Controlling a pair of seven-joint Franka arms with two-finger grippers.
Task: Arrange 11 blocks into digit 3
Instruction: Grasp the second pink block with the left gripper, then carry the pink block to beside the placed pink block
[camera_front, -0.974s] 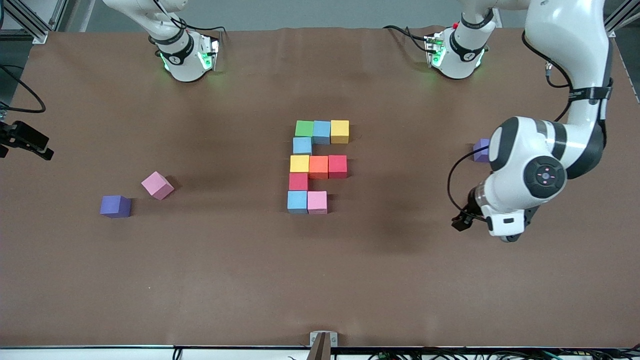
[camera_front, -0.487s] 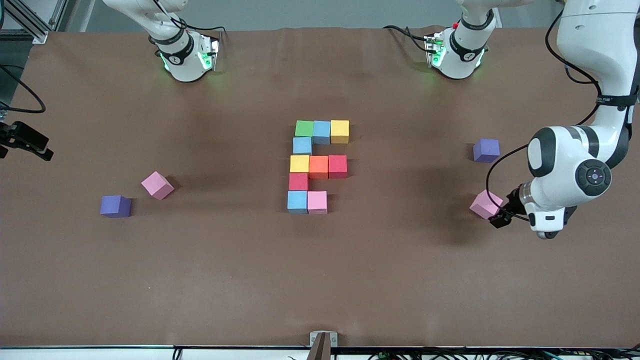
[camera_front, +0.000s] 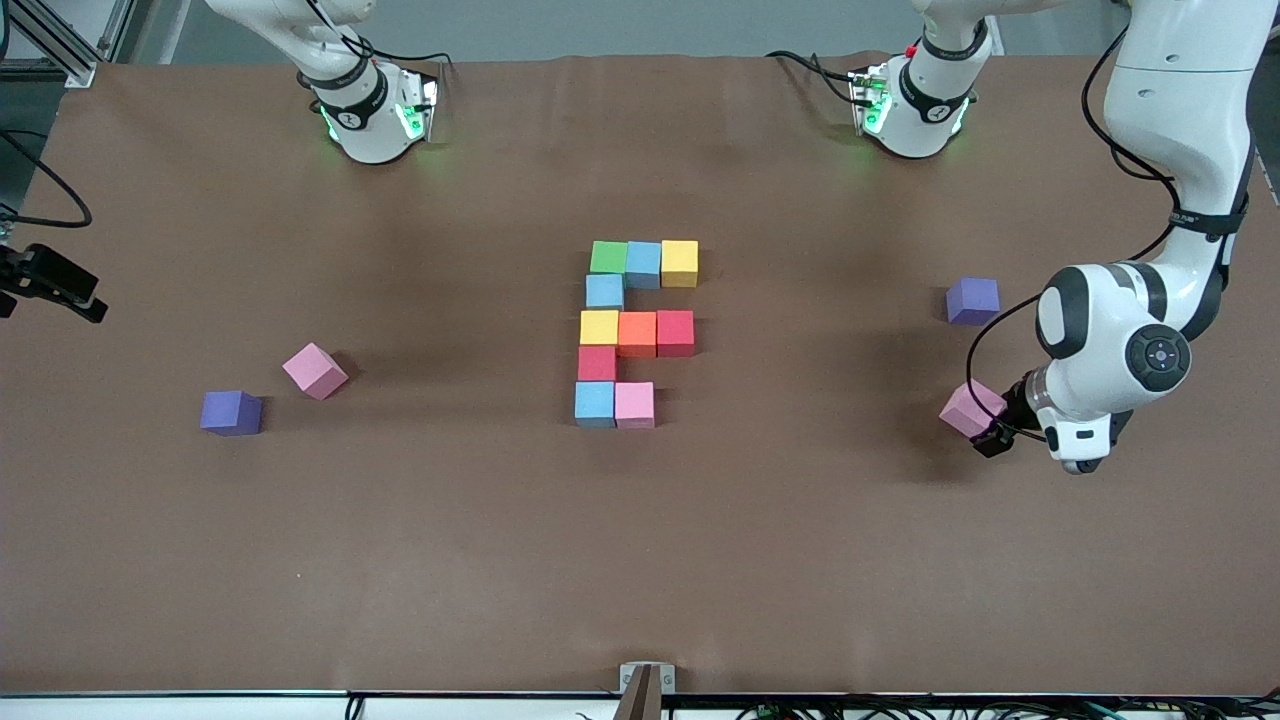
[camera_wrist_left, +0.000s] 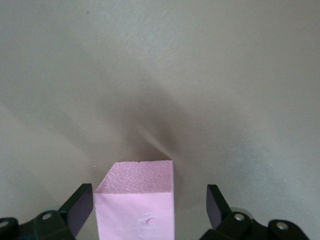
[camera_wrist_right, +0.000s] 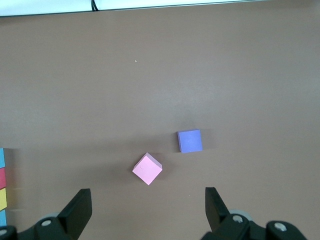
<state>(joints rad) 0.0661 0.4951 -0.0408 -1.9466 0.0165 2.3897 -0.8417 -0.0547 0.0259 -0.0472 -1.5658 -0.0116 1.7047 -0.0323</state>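
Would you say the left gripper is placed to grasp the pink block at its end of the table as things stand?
Probably yes. The left gripper is open, with the pink block between its fingers, gaps showing on both sides, and nothing else near it.

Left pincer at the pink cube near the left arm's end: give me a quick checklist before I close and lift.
1. Left pincer open: ok, jaws stand wide.
2. Pink cube between the fingers: ok, with gaps on both sides.
3. Cube squared to the jaws: cannot tell; it sits nearer one finger.
4. Neighbours clear: ok, the purple cube sits apart, farther from the front camera.
5. Target slot: ok, table is bare beside the pink block that ends the figure's lowest row.
6. Right pincer out of the way: ok, open, waiting above the other pink cube and purple cube.
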